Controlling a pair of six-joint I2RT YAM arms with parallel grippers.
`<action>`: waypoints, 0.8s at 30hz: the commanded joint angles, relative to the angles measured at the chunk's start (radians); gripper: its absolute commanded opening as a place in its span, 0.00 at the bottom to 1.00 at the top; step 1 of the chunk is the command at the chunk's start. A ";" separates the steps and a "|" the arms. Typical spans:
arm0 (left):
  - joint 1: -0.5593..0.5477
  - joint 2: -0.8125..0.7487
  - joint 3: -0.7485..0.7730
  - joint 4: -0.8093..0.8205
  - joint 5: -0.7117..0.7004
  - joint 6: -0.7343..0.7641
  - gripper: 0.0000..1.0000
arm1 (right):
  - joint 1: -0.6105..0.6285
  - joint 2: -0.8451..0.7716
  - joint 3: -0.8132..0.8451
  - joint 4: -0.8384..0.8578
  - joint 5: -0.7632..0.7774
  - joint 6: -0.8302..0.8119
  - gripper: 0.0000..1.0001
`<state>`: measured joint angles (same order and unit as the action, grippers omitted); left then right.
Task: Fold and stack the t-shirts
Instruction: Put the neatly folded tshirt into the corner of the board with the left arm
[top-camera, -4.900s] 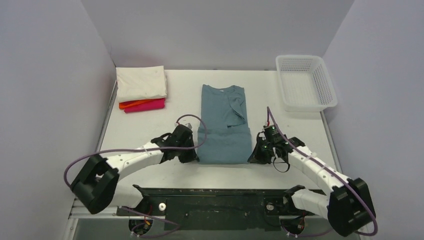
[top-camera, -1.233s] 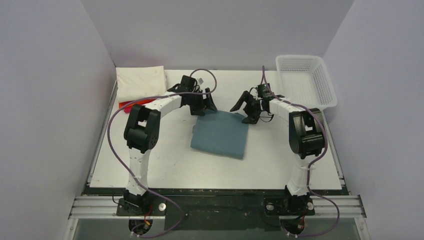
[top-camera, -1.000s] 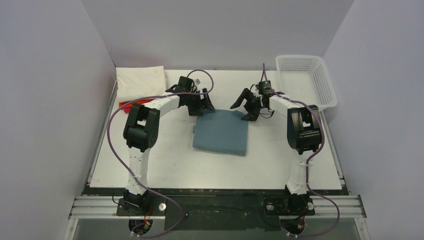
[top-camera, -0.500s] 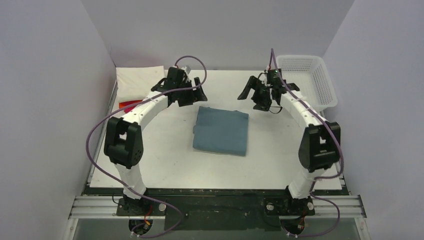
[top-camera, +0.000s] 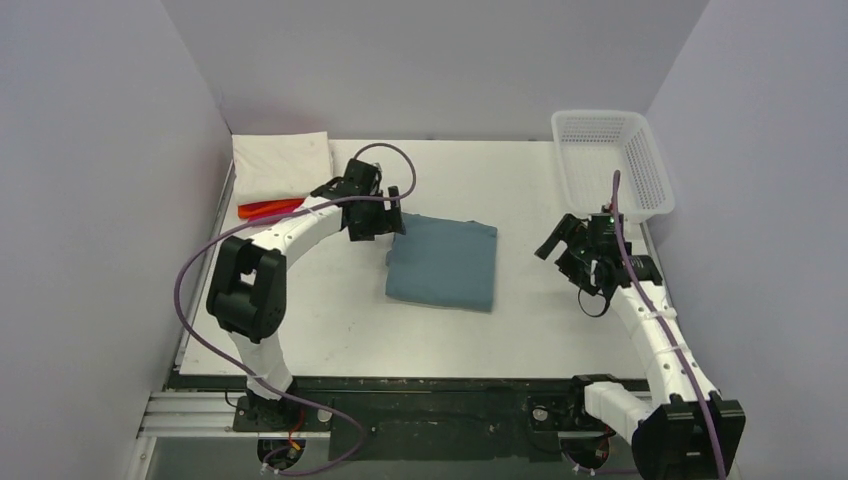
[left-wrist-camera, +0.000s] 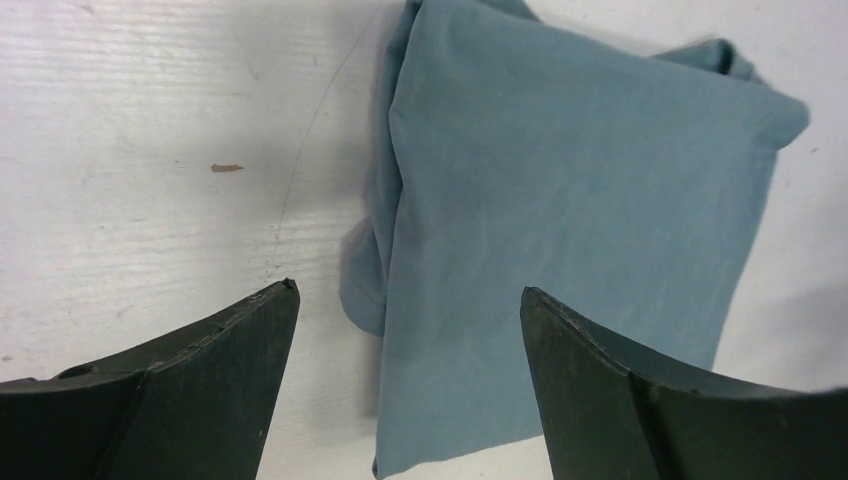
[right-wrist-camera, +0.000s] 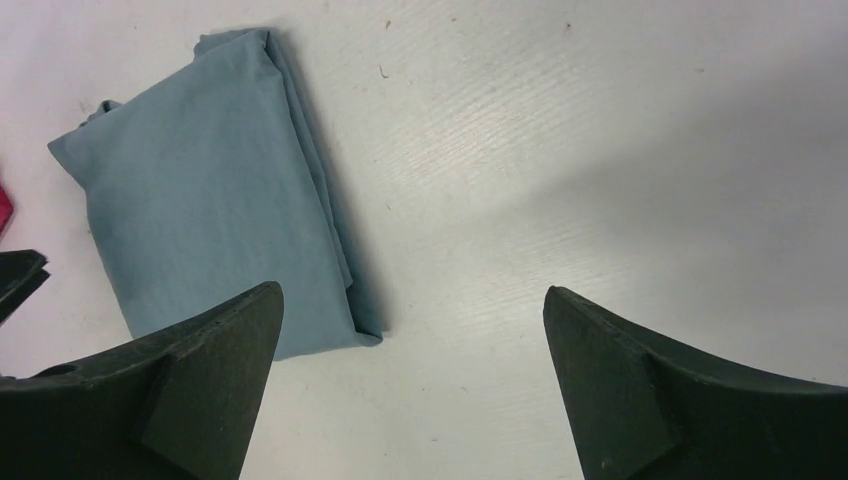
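The dusty teal-blue t-shirt (top-camera: 443, 262) lies folded into a rectangle at the table's middle, touched by neither gripper. My left gripper (top-camera: 388, 222) hovers at its far-left corner, open; in the left wrist view the left gripper (left-wrist-camera: 407, 290) straddles the edge of the shirt (left-wrist-camera: 570, 200). My right gripper (top-camera: 556, 248) is open over bare table to the right of the shirt. Its wrist view shows the right gripper (right-wrist-camera: 412, 290) empty, with the shirt (right-wrist-camera: 210, 190) off to the left. A cream-white folded shirt (top-camera: 282, 165) tops an orange and pink one (top-camera: 270, 208) at the back left.
A white mesh basket (top-camera: 610, 165) stands at the back right corner. Grey walls close in the left, back and right sides. A loose fold bulges from the teal shirt's left edge (left-wrist-camera: 365, 280).
The teal shirt went from half-length to a folded rectangle. In the last half second my right arm drew back to the near right, and my left gripper moved toward the shirt's far-left corner.
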<state>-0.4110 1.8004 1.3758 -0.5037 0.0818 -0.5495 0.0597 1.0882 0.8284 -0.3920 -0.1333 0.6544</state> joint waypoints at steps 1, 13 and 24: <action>-0.035 0.061 0.001 0.001 -0.025 -0.003 0.92 | -0.002 -0.118 -0.025 -0.097 0.105 -0.028 0.99; -0.122 0.237 0.034 -0.006 -0.059 -0.057 0.77 | -0.005 -0.142 -0.035 -0.186 0.061 -0.146 1.00; -0.223 0.423 0.278 -0.267 -0.438 -0.139 0.06 | -0.014 -0.103 -0.061 -0.164 0.014 -0.202 1.00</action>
<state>-0.5926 2.1040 1.5562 -0.6216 -0.1238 -0.6594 0.0528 0.9737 0.7750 -0.5476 -0.1032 0.4828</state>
